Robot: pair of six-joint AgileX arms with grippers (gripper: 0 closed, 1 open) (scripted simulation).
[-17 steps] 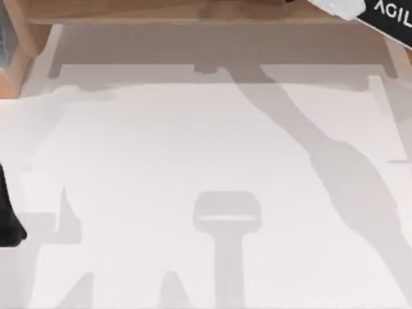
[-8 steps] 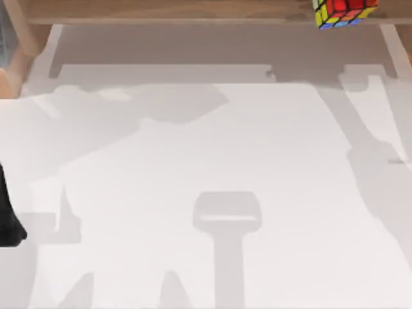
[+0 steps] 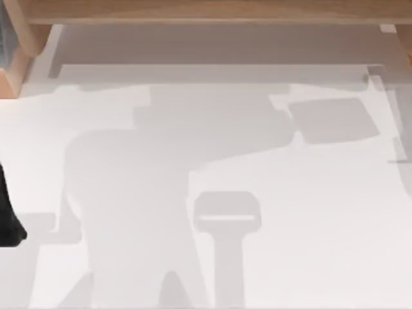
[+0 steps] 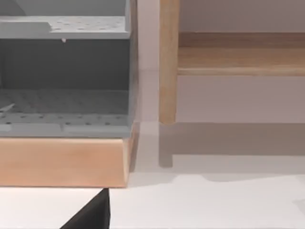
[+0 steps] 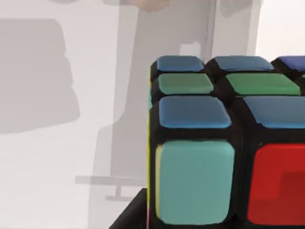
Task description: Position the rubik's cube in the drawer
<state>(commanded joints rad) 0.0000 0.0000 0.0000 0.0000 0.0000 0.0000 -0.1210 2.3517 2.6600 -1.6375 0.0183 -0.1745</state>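
Note:
The rubik's cube point(image 5: 224, 143) looms close in the right wrist view, showing blue, green, teal and red squares on a black grid. It hangs above the white table, and a black fingertip point(image 5: 129, 218) of my right gripper presses against its lower edge. A square shadow point(image 3: 335, 120) lies on the table at the right of the top view. The drawer point(image 4: 62, 162) has a light wooden front and a grey perforated inside, and it stands pulled out at the table's far left. My left arm point(image 3: 8, 215) is parked at the left edge.
A wooden frame point(image 3: 206, 11) runs along the table's far side, with an upright post point(image 4: 168, 62) beside the drawer. A grey shelf point(image 4: 64, 26) sits above the drawer's inside. Arm shadows spread over the white table point(image 3: 322, 225).
The cube, at the top view's upper right edge half a second ago, has left that view. The arm's shadows have swung across the table, and a square shadow now lies at the right.

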